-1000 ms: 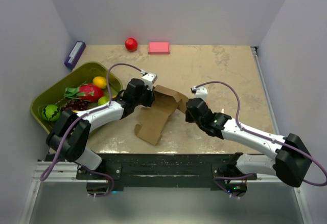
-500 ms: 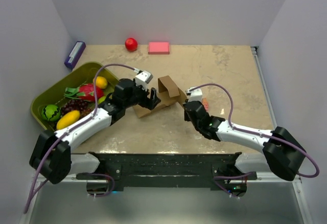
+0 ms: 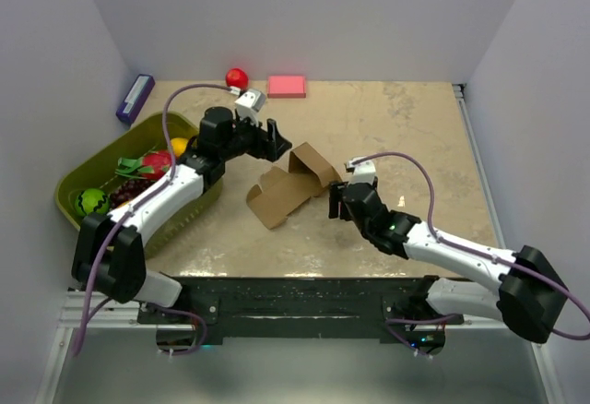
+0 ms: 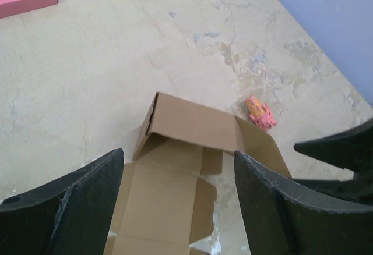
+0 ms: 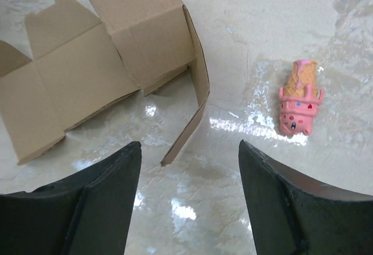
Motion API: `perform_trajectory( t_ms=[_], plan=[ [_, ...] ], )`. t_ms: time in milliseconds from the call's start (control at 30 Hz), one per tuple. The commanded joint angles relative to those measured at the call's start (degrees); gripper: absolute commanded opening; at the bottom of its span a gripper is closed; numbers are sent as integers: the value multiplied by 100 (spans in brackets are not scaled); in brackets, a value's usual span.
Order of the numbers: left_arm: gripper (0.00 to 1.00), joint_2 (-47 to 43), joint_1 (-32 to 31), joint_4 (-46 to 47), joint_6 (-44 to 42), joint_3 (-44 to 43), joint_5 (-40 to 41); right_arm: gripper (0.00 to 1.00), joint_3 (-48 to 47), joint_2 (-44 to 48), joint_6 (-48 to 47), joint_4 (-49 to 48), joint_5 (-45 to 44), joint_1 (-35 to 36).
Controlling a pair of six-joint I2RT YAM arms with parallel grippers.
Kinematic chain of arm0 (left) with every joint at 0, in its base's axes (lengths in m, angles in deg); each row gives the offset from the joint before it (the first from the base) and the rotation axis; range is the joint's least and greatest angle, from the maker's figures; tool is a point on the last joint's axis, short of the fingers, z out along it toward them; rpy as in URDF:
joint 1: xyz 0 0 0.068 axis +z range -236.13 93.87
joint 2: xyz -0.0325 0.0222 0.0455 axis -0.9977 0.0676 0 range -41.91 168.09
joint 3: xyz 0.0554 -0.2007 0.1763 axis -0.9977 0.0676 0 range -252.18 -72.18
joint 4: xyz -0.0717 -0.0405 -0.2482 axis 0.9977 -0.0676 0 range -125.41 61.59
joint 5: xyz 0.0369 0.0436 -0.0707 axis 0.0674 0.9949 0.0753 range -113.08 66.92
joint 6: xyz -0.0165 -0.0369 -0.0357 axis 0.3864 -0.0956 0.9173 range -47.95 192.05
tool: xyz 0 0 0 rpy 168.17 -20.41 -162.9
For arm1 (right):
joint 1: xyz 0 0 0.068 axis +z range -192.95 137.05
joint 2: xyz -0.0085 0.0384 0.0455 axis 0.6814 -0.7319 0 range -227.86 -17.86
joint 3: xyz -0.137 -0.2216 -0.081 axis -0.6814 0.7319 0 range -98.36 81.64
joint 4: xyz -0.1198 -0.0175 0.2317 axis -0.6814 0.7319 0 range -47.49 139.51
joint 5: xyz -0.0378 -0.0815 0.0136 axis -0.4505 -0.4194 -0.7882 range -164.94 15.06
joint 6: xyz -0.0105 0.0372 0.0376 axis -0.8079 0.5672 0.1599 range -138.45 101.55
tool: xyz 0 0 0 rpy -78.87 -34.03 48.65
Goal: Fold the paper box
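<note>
You are just letting go of the paper box [image 3: 286, 188]: your left gripper [image 3: 275, 138] and right gripper [image 3: 335, 204] are both sitting wide open holding nothing now, and the box is lying only half folded on the worktop [image 3: 406, 127] between them, still needing more folding.

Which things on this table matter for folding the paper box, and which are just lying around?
Job: paper box, left gripper, right gripper, both open.
Lying about: pink block, red ball, purple box, green bin of toy fruit, toy ice cream cone.
</note>
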Motion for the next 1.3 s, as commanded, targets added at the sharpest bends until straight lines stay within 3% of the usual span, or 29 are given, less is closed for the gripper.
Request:
perform_trajectory(
  t_ms=[0,133,233,400,833,1267],
  plan=[
    [79,720,100,191,280,-841,-280,72,-491,541,776,773,-74,14],
    [78,1310,100,217,201,-1228,-297,79,-929,648,1066,854,582,-21],
    [77,1838,144,-54,-10,-1771,-228,72,-1563,104,1478,1161,1616,-346],
    [76,2541,179,5,16,-2081,-691,70,-1635,-529,2182,381,2790,-803],
    [76,3052,206,595,499,-1661,-1343,69,-1239,-1155,2701,-473,2853,-1146],
    [77,1929,-260,692,447,-395,-1010,71,-1151,-830,2332,-175,2660,-1349]
  ],
)
